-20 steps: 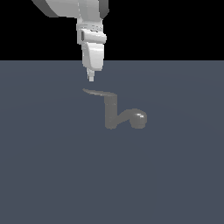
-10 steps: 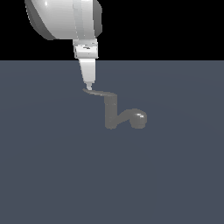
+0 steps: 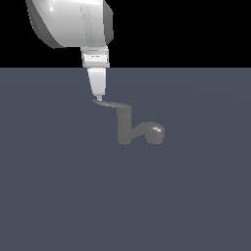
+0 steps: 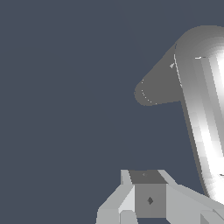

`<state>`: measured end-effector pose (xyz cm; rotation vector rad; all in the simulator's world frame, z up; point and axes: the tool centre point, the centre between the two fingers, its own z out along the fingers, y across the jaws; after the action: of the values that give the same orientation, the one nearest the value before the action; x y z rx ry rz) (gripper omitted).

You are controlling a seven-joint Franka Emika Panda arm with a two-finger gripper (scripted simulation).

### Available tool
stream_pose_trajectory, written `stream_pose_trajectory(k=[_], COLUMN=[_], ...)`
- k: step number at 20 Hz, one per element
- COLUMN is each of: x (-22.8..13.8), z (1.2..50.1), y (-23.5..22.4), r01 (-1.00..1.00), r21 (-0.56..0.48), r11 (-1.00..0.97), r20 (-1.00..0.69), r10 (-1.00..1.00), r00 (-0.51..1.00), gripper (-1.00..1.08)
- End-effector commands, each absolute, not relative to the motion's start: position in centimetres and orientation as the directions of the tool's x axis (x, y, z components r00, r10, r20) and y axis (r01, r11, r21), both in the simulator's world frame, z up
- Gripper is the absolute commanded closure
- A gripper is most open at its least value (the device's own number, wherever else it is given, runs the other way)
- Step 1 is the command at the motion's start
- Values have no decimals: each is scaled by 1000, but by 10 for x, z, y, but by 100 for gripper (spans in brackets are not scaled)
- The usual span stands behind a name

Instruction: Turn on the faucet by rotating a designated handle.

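Grey fixture: the faucet [image 3: 128, 128] stood alone on a flat slate-blue surface [image 3: 63, 196], its upright post serving here as the landmark.
Spout: curved from the post's lower part toward the exterior view's right, ending in a rounded, shiny bulb [image 3: 157, 133] just beside the post.
Handle: the handle [image 3: 109, 104], a thin flat blade, projected from the post's top toward the exterior view's left.
Gripper: the gripper [image 3: 98, 97] pointed downward at the handle's far end, well away from the post; its tip met or very nearly met the blade.
Gripper state: the fingers appeared as one narrow taper in the exterior view, so whether they were parted or pressed together could not be told.
Arm: the white arm [image 3: 73, 22] hung above and to the exterior view's left of the post.
Wrist view: a broad, brightly lit grey bar [image 4: 205, 109] with a shorter stub branching from it filled one side; the bar was probably the handle seen close.
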<state>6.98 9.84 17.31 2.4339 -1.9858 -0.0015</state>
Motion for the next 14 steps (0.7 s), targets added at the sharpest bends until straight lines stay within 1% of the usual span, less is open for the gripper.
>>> stream_pose_trajectory(k=[1, 14], x=[65, 30], z=[173, 173], y=[98, 97], r01=[-980, -980], r21=[1, 0], r11=[-201, -200], r20=[0, 0], r10=[-980, -980], r00=[201, 200], gripper=[108, 108])
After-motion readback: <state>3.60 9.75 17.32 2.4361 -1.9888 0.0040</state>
